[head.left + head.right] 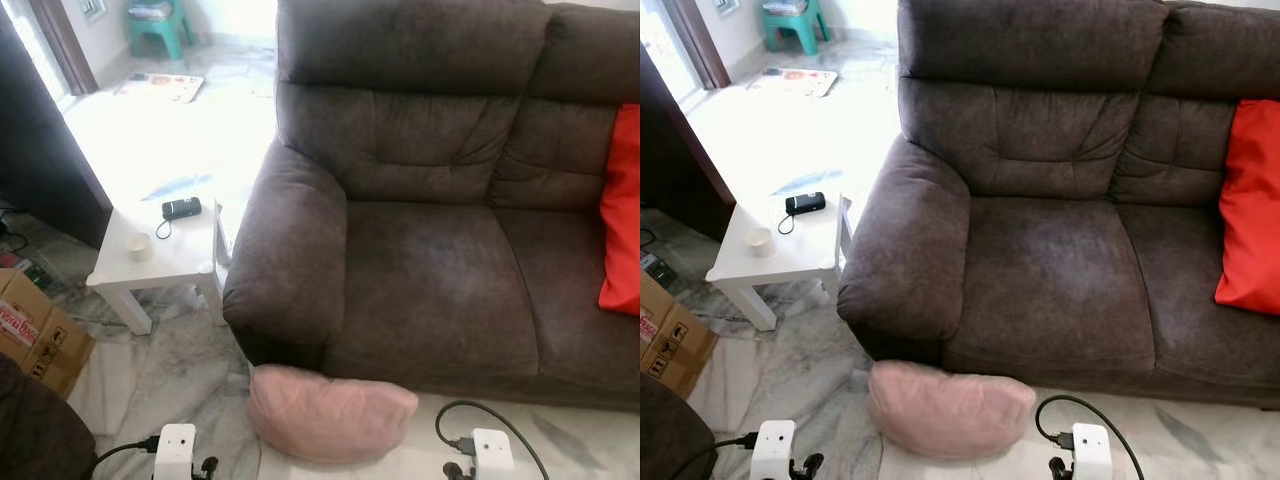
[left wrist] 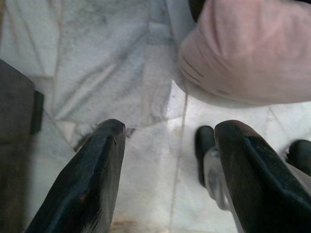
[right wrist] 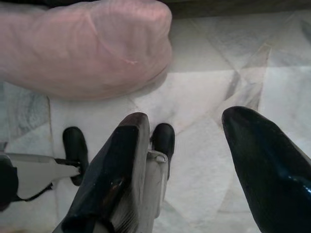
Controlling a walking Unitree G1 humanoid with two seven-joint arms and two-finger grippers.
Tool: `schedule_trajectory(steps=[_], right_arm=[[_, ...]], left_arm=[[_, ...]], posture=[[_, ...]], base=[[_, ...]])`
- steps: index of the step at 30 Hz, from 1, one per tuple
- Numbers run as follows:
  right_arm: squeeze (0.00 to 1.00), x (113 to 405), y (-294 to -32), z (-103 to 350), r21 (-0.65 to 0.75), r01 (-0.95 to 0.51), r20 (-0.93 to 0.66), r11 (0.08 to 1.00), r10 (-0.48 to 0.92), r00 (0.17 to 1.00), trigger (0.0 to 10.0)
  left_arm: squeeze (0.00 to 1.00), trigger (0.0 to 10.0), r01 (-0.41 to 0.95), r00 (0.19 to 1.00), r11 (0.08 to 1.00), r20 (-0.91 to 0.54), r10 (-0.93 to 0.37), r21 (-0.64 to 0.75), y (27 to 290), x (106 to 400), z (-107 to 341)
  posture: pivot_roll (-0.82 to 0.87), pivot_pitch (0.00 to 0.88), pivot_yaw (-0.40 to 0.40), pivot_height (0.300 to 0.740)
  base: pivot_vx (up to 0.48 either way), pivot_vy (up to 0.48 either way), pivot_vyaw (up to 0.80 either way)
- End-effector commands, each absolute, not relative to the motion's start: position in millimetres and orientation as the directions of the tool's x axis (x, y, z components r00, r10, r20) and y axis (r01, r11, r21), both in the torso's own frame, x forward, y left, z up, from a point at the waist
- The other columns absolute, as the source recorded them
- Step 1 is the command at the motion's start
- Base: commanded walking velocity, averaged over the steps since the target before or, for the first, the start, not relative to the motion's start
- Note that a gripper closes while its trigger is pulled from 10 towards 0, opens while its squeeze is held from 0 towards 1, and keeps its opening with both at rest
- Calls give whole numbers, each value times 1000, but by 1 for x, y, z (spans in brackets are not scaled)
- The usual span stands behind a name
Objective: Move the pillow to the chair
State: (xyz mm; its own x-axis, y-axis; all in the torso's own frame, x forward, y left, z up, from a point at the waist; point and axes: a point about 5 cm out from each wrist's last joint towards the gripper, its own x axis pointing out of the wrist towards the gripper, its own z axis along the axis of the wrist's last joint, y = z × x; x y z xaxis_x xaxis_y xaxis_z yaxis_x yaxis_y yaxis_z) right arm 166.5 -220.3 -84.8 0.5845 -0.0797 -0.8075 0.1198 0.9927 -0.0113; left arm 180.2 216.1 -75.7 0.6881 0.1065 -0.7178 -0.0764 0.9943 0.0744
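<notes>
Down at the robot's feet, the left end effector (image 2: 167,160) hangs low over the marble floor (image 2: 97,73) with its two black fingers spread apart and nothing between them, and the right end effector (image 3: 189,160) hangs the same way, released and empty. Just ahead of both lies the pink pillow (image 1: 328,412), flat on the floor and pressed up against the front base of the sofa (image 1: 430,270), below the sofa's left armrest (image 1: 285,265). Neither end effector touches the pillow. Off to the left a cardboard box (image 1: 35,335) sits on the floor, and beyond it a small white side table stands just beside the armrest; its tabletop (image 1: 170,250) carries a small white cup (image 1: 138,244) and a black device with a cord (image 1: 181,208). The dark brown sofa has a red cushion (image 1: 622,215) leaning upright against its backrest at the right end. Far back, near the wall, stands a green stool (image 1: 158,27), with a flat printed mat (image 1: 160,86) on the floor before it.
</notes>
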Motion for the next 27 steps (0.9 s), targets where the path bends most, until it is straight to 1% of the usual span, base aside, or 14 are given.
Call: schedule_trajectory(steps=[1, 3, 7, 16, 27], right_arm=[[0, 160, -224, -87, -15, 133, -818, 991, -88, 569, 10000], [0, 161, -226, -86, -15, 136, -815, 991, -91, 572, 10000], [0, 162, -229, -85, -16, 136, -813, 991, -92, 574, 10000], [0, 170, -225, -83, -10, 132, -809, 991, -86, 582, 10000], [0, 169, -223, -83, 1, 133, -807, 991, -78, 586, 10000]], left_arm=[[0, 10000, -84, 673, 993, -730, 115, 79, 217, 175, -78], [0, 10000, -76, 678, 994, -726, 113, 85, 217, 177, -77], [0, 10000, -66, 685, 994, -720, 111, 90, 215, 179, -77], [0, 10000, -60, 693, 994, -713, 105, 88, 210, 182, -76], [0, 10000, -51, 699, 993, -706, 114, 110, 210, 186, -74]], posture=[[79, 111, -10, 740], [78, 110, -9, 740], [78, 110, -9, 740], [79, 111, -7, 740], [81, 107, -4, 740]], base=[[0, 322, 0], [0, 283, 0], [0, 0, 0], [0, 0, 0], [0, 0, 0]])
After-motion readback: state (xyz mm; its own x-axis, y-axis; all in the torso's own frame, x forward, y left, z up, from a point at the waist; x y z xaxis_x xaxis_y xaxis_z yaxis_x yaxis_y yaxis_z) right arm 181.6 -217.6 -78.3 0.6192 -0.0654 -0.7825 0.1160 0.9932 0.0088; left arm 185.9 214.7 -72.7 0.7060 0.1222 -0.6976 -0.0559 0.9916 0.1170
